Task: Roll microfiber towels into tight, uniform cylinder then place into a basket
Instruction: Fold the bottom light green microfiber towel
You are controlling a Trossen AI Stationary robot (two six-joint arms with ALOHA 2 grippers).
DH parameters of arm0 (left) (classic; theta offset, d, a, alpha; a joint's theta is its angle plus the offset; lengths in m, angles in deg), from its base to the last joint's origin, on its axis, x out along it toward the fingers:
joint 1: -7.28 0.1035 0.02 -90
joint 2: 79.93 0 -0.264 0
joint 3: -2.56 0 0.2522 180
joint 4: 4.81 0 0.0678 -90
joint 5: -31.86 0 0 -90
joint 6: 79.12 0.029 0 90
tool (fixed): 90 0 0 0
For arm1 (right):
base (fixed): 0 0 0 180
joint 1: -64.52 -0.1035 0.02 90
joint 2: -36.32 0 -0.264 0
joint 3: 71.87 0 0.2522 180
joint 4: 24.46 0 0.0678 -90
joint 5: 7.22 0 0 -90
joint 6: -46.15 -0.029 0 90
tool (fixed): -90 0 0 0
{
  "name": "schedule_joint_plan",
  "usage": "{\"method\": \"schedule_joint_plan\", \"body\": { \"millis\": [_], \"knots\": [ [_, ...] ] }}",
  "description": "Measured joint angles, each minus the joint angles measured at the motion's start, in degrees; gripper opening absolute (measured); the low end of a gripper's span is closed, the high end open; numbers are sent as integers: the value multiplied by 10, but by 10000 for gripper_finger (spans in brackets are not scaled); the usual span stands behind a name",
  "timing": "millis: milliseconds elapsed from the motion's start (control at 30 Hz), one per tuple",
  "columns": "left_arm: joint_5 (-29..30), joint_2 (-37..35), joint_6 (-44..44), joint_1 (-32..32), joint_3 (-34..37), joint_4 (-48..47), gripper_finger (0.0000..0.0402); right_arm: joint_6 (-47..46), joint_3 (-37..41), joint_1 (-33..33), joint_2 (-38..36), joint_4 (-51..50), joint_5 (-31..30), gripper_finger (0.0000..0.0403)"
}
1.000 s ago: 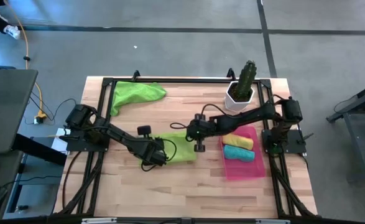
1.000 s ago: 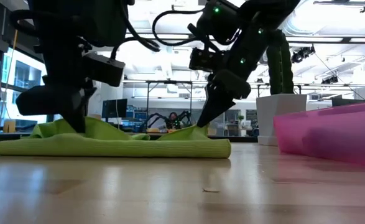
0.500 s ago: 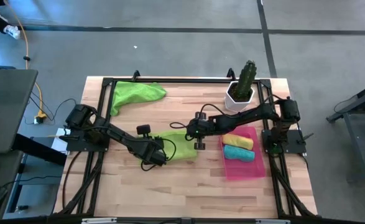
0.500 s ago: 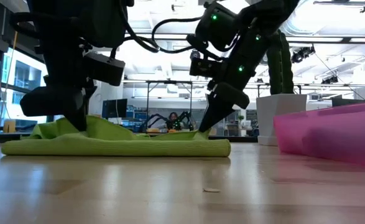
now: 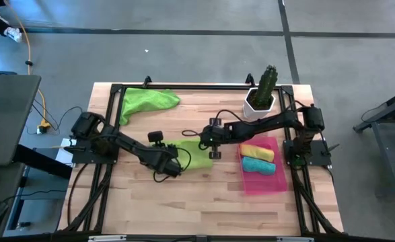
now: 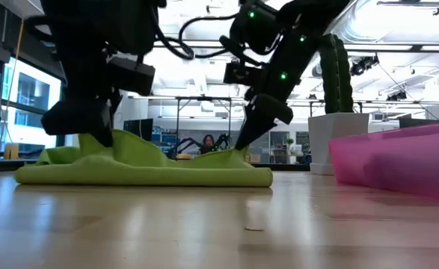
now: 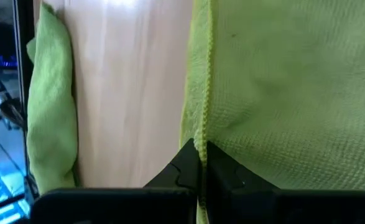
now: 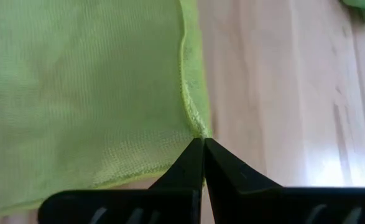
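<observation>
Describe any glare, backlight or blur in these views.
Low view: bright windows and ceiling lights backlight the arms into silhouettes; the near wooden tabletop is soft. Right wrist view: glare patch on the wood. High view: evenly lit.

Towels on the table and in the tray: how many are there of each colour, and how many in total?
Lime green: 2, one in the middle of the table, pinched by both pincers, and one at the far left corner.
Yellow: 1, in the pink tray.
Teal: 1, in the same tray beside the yellow one.
Total: 4 towels.
</observation>
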State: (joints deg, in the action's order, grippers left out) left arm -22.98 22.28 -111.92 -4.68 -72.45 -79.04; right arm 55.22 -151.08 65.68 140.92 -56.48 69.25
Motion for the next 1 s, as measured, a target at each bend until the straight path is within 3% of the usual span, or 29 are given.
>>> {"method": "schedule_joint_plan", "body": {
  "millis": [367, 533, 700, 767, 900, 1000],
  "knots": [
    [-23, 0, -28, 50, 9, 5, 0, -29, 0, 34, 28, 3, 11, 12],
    [-26, 0, -26, 56, 9, 6, 0, -17, 0, 33, 31, 1, -21, 78],
    [-29, 0, -26, 57, 9, 7, 0, -39, -5, 33, -13, -29, -64, 140],
    [-29, 0, -28, 57, 10, 7, 0, -68, -6, 33, -30, -33, -13, 148],
    [-29, 0, -29, 57, 10, 7, 0, -92, 20, 27, -34, 45, 148, 149],
    [-29, 0, -31, 57, 10, 7, 0, -93, 48, 14, -19, 110, 155, 142]
  ]
}}
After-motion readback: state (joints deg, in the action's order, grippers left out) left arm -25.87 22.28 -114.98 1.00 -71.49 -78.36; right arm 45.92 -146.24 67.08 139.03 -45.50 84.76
